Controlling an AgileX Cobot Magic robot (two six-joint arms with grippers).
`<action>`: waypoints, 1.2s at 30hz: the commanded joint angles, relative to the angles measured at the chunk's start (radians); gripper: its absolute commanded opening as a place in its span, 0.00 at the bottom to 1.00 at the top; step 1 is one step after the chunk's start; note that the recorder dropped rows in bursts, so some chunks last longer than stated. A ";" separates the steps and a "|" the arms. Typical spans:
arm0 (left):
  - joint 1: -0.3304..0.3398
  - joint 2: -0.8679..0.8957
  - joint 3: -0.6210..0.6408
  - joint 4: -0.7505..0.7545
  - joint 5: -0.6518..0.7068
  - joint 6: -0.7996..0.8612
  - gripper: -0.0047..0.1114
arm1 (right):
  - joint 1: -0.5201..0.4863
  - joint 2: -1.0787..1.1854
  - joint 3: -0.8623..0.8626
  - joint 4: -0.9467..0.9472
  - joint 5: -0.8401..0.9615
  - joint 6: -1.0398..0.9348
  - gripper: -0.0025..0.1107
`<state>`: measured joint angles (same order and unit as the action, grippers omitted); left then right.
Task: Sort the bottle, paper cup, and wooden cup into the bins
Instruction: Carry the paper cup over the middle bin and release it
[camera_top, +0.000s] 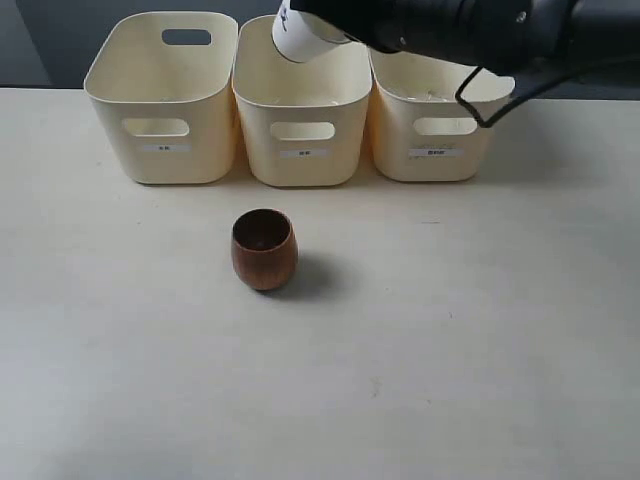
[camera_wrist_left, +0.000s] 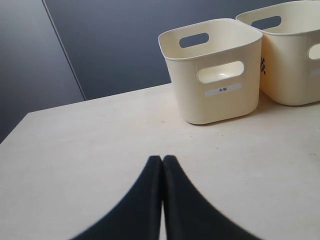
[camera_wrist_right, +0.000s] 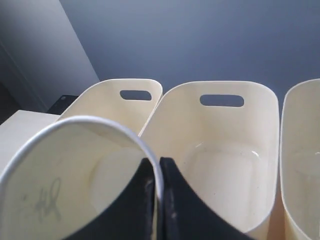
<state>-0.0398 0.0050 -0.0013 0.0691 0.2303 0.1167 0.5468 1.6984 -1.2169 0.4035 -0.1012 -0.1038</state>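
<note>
Your right jaws clamp the paper cup (camera_top: 300, 38) by its rim over the middle bin (camera_top: 262, 150), positioned for a drop; left jaws are closed, empty.

The table (camera_top: 480, 380) bears three bins (camera_top: 345, 150) and the wooden cup (camera_top: 264, 250).

Plastic, wood and paper on a matt top.
The bins (camera_top: 165, 110) were smooth cream plastic with a soft sheen. The wooden cup (camera_top: 265, 252) showed dark, grained wood, faintly satin. The paper cup (camera_top: 300, 40) was matt white paper with dark marks. The table (camera_top: 480, 350) looked pale, smooth and dull, and the left gripper (camera_wrist_left: 162, 159) was matt black.
</note>
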 joint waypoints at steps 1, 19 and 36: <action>-0.003 -0.005 0.001 0.000 -0.005 -0.002 0.04 | 0.001 0.066 -0.076 -0.006 -0.011 -0.008 0.02; -0.003 -0.005 0.001 0.000 -0.005 -0.002 0.04 | -0.070 0.303 -0.287 0.080 -0.036 -0.008 0.02; -0.003 -0.005 0.001 0.000 -0.003 -0.002 0.04 | -0.070 0.403 -0.298 0.028 -0.149 -0.036 0.20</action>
<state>-0.0398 0.0050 -0.0013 0.0691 0.2303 0.1167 0.4818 2.0923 -1.5083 0.4457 -0.2283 -0.1318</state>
